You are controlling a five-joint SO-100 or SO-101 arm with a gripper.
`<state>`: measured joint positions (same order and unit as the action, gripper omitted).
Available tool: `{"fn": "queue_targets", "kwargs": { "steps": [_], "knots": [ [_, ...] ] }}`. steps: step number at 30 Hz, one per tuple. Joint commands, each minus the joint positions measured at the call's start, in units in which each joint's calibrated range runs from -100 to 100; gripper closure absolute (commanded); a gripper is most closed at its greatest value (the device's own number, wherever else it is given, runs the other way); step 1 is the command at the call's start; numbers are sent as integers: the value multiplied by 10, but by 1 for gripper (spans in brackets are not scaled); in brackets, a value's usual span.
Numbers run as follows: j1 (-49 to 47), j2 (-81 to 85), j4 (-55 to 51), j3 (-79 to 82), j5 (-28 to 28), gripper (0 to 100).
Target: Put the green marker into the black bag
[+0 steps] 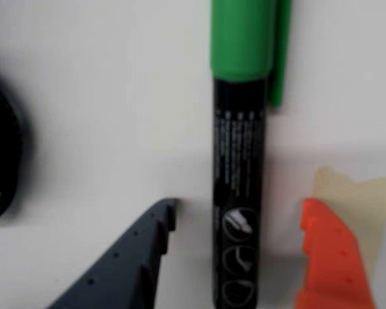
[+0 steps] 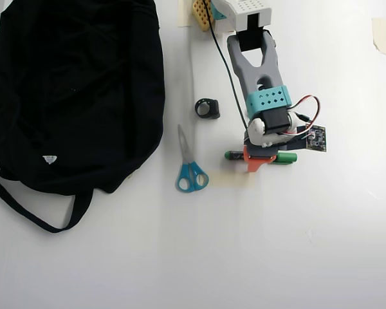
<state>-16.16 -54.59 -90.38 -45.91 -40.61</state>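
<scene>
I have the gripper straddling the marker in the wrist view. The jaws are spread, one dark grey and one orange, with the marker's black barrel running up between them and clear desk showing on both sides of it, so neither jaw touches it. The barrel carries white print and small icons; its green cap and clip point toward the top of that view. A scrap of beige tape lies on the desk just behind the orange jaw. A dark round thing sits at the left edge, too blurred for me to name.

From overhead, the marker lies flat on the white desk, crosswise under the gripper, with the green cap sticking out on the right and the other end on the left. The bag is my landmark: it fills the upper left, strap trailing below it, a small white tag near its lower edge. The marker is well right of the bag, outside it. Blue-handled scissors lie just right of the bag, between it and the marker. A small black ring-like piece sits right of the bag, above the scissors. The arm reaches down from the top edge.
</scene>
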Motion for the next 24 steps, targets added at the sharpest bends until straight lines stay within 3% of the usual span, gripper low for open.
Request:
{"fn": "queue_targets", "kwargs": {
  "steps": [1, 21, 24],
  "knots": [
    [-1, -1, -1, -24, -4, 74],
    [1, -4, -1, -23, -4, 75],
    [1, -4, -1, -23, -4, 81]
  ]
}}
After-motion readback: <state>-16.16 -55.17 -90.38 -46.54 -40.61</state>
